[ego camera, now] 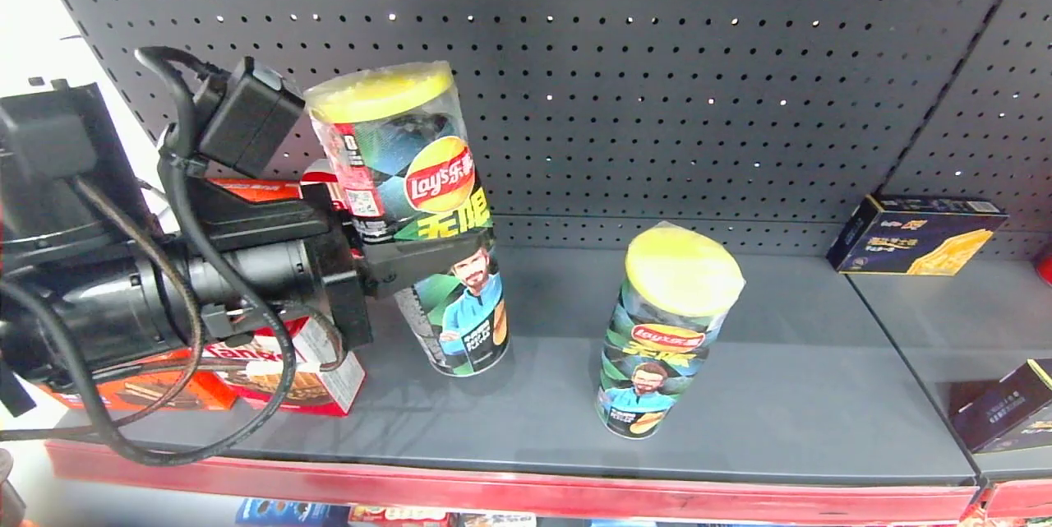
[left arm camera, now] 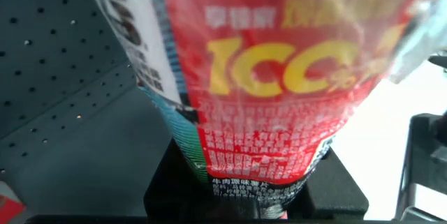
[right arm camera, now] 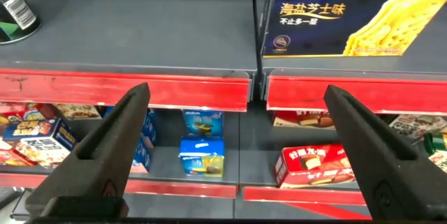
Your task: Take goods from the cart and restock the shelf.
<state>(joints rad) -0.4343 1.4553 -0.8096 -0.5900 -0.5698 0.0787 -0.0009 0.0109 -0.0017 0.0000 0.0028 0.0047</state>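
chips can [ego camera: 397,140], clamped in left end effector [ego camera: 421,261]

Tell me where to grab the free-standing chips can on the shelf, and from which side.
I'd grip the chips can around its mid-body, coming from the open front of the shelf. It stands upright and round, the pegboard blocks the back, and loose film covers its lid.

Bright, even light from above; soft shadows fall on the shelf [ego camera: 781,395] below the held chip canister [ego camera: 411,206], glare streaks its wrap, and the background left of it is washed out white.
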